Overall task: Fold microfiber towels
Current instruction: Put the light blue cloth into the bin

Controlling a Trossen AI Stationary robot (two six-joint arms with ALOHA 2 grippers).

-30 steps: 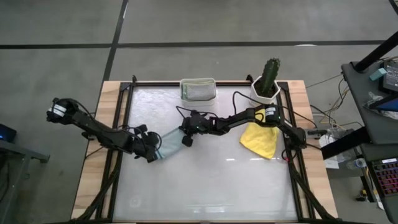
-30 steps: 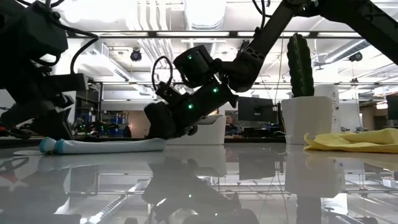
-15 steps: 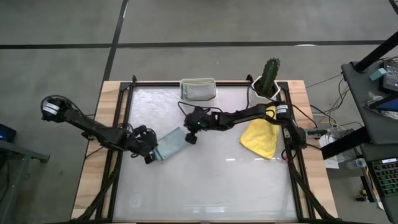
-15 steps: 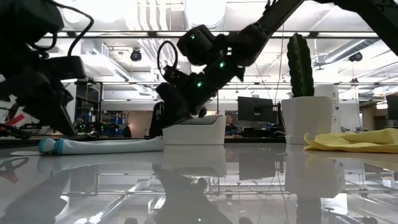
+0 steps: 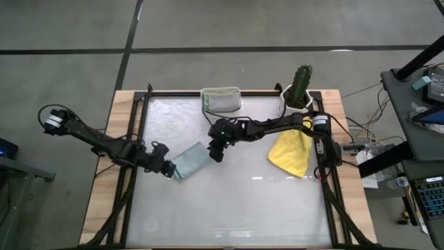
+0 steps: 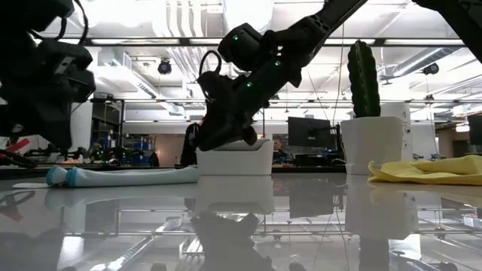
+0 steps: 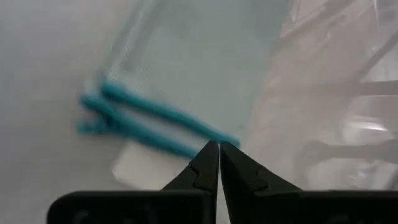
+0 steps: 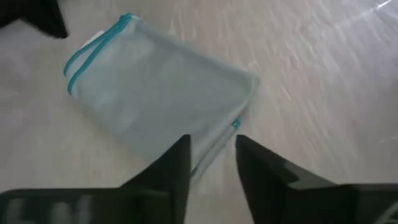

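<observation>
Right pincer [image 8: 211,163] lifted off blue-grey towel [image 5: 190,159], parted, empty; left pincer [image 7: 219,163] shut beside it. Next: tidy edges.

No text, label, brand, number or sign can be read in any of the views.
</observation>
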